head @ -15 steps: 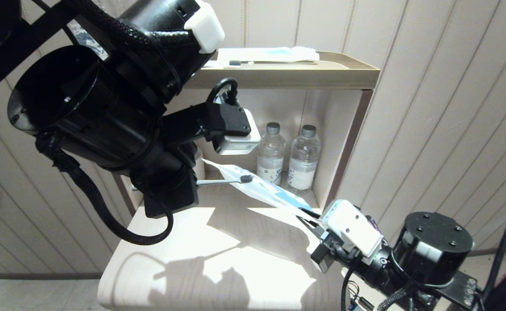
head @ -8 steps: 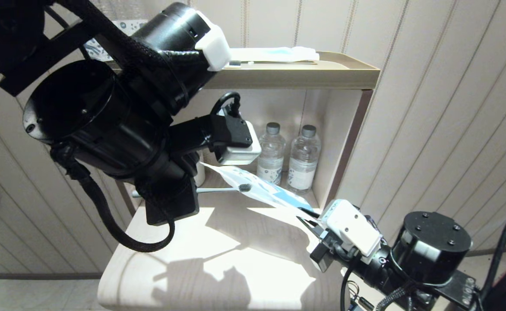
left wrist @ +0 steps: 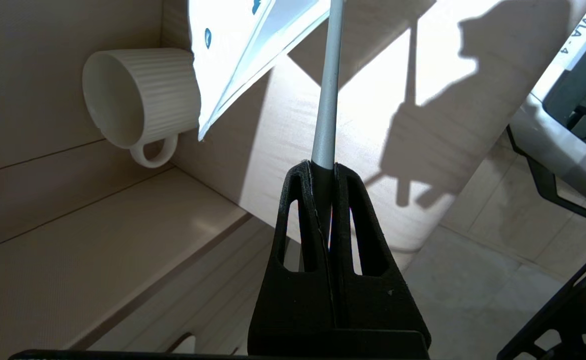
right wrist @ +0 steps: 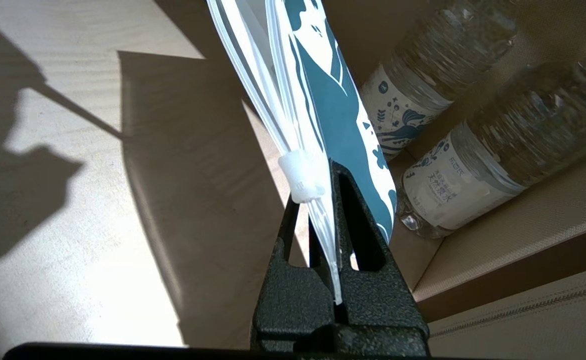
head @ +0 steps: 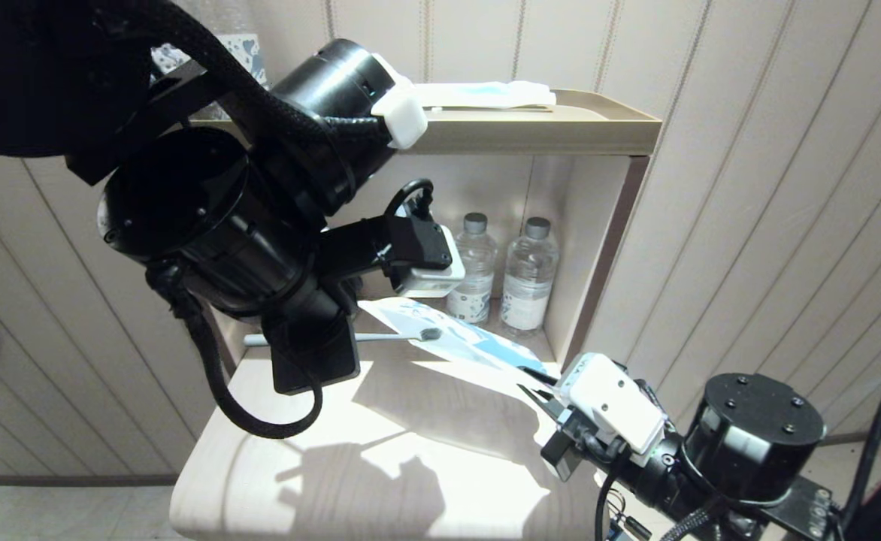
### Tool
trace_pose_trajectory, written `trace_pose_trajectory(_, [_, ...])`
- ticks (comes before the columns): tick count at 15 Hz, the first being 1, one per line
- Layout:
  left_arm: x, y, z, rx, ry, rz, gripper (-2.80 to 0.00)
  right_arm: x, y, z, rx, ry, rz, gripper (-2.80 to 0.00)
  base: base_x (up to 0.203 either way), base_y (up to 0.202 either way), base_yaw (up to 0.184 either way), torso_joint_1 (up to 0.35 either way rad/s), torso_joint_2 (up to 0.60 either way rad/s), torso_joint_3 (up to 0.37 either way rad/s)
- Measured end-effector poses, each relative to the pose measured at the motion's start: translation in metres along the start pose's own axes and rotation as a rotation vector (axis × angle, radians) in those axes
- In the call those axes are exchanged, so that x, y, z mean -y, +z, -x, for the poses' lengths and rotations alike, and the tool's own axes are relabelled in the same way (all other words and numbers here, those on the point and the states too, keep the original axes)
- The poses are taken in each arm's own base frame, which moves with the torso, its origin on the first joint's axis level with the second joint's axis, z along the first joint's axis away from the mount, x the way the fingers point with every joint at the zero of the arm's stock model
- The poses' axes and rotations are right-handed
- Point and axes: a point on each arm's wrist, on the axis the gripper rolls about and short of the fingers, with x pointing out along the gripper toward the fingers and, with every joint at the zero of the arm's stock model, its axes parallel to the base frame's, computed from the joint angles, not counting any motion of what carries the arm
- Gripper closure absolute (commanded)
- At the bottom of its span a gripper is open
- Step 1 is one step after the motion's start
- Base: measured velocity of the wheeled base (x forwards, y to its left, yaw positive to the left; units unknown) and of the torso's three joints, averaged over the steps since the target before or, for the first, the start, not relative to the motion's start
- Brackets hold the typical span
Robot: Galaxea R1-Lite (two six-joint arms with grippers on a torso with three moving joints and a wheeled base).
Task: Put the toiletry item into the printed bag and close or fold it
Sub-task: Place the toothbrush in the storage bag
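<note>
The head camera looks forward and down across the tabletop (head: 410, 451) toward the shelf. Each wrist camera sits close behind its claw. Both wrist views share the printed bag (right wrist: 343, 115).

The left hand (left wrist: 324, 172) is clamped on the grey handle of the toothbrush (left wrist: 327, 90), which runs straight out from between its black fingers (left wrist: 300, 225). Beside the handle hangs a corner of the printed bag (left wrist: 233, 55), its edge overlapping a ribbed white mug (left wrist: 138, 97) standing in the shelf recess above the sunlit desk (left wrist: 373, 115).
</note>
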Motion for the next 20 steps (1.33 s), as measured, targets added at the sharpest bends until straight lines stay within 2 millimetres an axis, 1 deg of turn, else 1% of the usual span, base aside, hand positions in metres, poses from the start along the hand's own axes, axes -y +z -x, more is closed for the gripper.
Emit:
trace_pose_trajectory(3, [0.002,-0.002,-0.002,-0.024,-0.021,-0.013,0.0,-0.004,0.0,0.003,-0.002,0.022,-0.005,0.0,0.0,0.0,0.0,0.0,0.0,0.0])
trace_pose_trajectory(5, [0.005,-0.007,0.001,-0.055,-0.046,-0.028,0.0,-0.012,0.003,0.008,0.006,0.056,-0.01,0.0,0.0,0.0,0.0,0.0,0.0,0.0])
trace_pose_trajectory(8, [0.009,-0.016,0.007,-0.096,-0.094,-0.044,0.0,-0.035,0.01,0.019,0.018,0.137,-0.019,0.0,0.0,0.0,0.0,0.0,0.0,0.0])
trace_pose_trajectory(10, [0.01,-0.019,0.012,-0.082,-0.132,-0.039,0.0,-0.042,0.015,0.022,0.03,0.156,-0.02,0.0,0.0,0.0,0.0,0.0,0.0,0.0])
trace_pose_trajectory(13, [0.014,-0.023,0.015,-0.101,-0.173,-0.055,0.0,-0.042,0.021,0.021,0.058,0.154,-0.024,0.0,0.0,0.0,0.0,0.0,0.0,0.0])
trace_pose_trajectory(20, [0.015,-0.018,0.014,-0.039,-0.231,-0.056,0.0,-0.04,0.027,0.02,0.088,0.152,-0.037,0.0,0.0,0.0,0.0,0.0,0.0,0.0])
